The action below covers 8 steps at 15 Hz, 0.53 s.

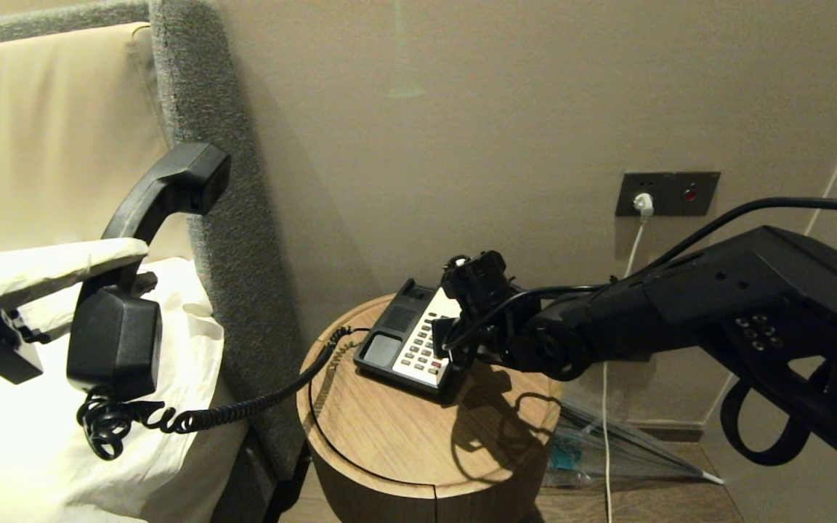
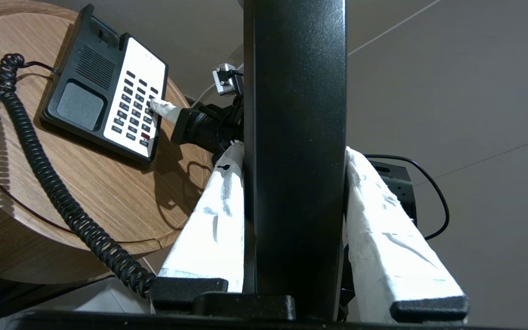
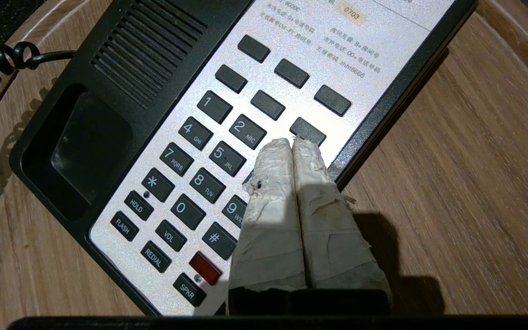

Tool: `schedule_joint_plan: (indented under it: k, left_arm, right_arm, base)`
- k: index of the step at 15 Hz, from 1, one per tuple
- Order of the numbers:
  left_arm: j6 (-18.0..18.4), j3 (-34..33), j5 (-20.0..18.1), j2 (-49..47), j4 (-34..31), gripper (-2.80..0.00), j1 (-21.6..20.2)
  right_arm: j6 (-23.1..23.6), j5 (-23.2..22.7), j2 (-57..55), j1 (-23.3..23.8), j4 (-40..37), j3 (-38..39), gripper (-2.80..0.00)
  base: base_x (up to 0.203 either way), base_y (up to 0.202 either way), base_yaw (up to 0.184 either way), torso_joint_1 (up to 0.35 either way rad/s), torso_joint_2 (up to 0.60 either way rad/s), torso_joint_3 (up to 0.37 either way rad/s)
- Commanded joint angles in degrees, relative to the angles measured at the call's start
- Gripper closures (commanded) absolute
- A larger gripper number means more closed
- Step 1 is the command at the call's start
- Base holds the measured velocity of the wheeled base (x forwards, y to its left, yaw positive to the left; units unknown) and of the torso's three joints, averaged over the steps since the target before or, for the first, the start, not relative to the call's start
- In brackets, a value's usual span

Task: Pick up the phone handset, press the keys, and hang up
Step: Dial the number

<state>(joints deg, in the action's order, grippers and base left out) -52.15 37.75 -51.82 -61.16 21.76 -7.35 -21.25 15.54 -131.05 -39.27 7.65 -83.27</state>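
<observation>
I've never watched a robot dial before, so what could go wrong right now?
The right gripper, fingers together, covers the 3 and 6 spots among the dark grey keys, so it might hit two at once. The black curved handset, clamped in the left gripper, stretches its black coiled cord, which may tug the black phone base.

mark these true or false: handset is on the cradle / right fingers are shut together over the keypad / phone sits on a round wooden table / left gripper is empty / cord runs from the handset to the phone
1. The phone handset rests on the cradle. False: the left gripper holds it up off the phone, over the bed.
2. The right gripper has its fingers pressed together over the keys. True.
3. The phone sits on a round wooden table. True.
4. The left gripper is empty. False: its fingers clamp the handset.
5. The coiled cord runs from the handset to the phone. True.
</observation>
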Motion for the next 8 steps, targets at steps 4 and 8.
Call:
schedule_joint_plan:
  k: [4, 8]
  left_arm:
    - [-0.32, 0.04, -0.30, 0.34, 0.13, 0.00, -0.03]
    - [-0.32, -0.14, -0.38, 0.52, 0.04, 0.00, -0.03]
  right_arm:
    - [-0.10, -0.07, 2.03, -0.62, 0.26, -0.49, 0.00]
    - [-0.47, -0.33, 3.33, -1.56, -0.14, 0.79, 0.00]
  base:
    - [0.000, 0.000, 0.000, 0.000, 0.00, 0.000]
    - [0.000, 0.000, 0.000, 0.000, 0.00, 0.000]
